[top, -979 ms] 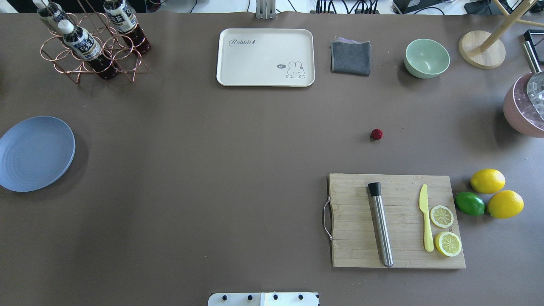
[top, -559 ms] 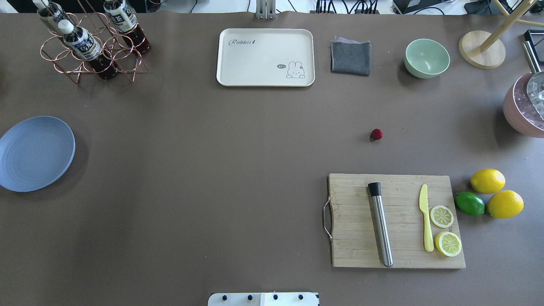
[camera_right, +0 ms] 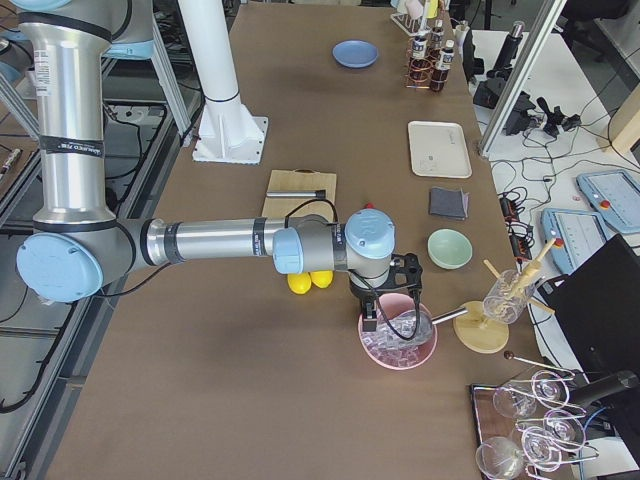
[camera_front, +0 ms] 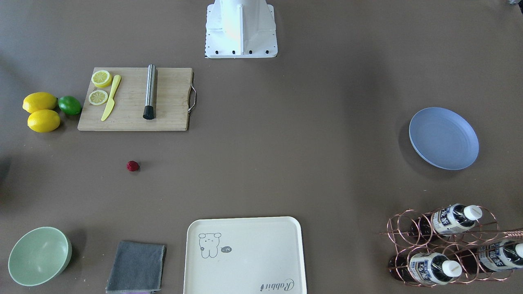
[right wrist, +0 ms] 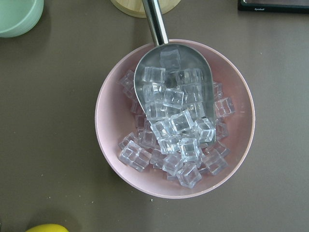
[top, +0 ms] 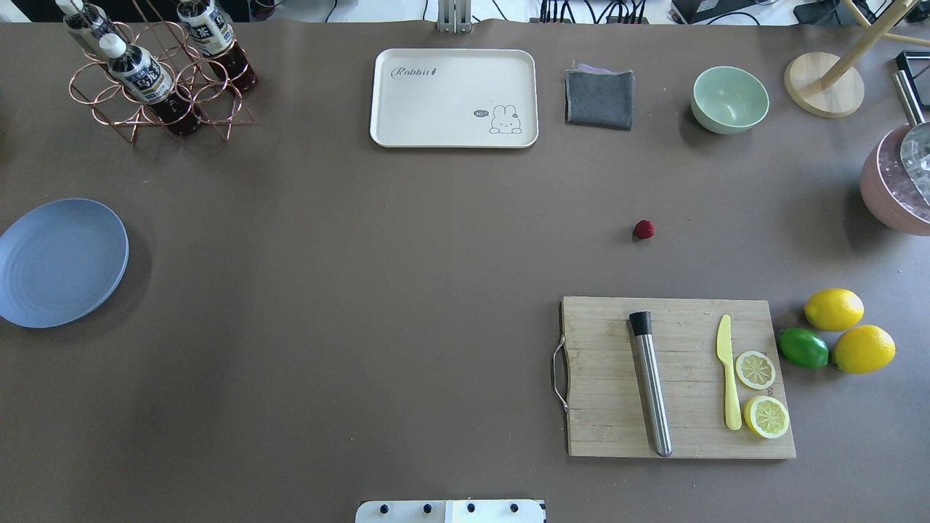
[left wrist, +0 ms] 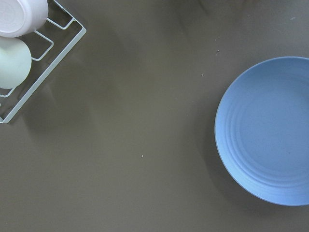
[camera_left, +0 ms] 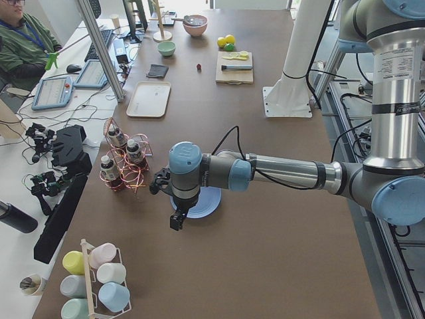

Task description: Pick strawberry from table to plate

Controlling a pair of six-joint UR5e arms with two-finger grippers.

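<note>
The strawberry point(top: 644, 229) point(camera_front: 132, 165), a tiny dark-red berry, lies alone on the brown table point(top: 363, 254), just beyond the cutting board. The light-blue plate point(top: 62, 261) point(camera_front: 443, 138) point(left wrist: 270, 130) rests empty at the table's left end. My left gripper point(camera_left: 174, 222) shows only in the exterior left view, hanging over the table beside the plate; whether it is open or shut I cannot tell. My right gripper point(camera_right: 372, 318) shows only in the exterior right view, above a pink bowl of ice, its state likewise unreadable. Both are far from the strawberry.
A wooden cutting board point(top: 676, 378) carries a metal muddler, a yellow knife and lemon slices. Lemons and a lime point(top: 807, 349) lie to its right. Along the far edge stand a cream tray point(top: 454, 98), grey cloth point(top: 599, 98), green bowl point(top: 729, 99) and bottle rack point(top: 156, 73). Pink ice bowl point(right wrist: 174, 118) at the right end.
</note>
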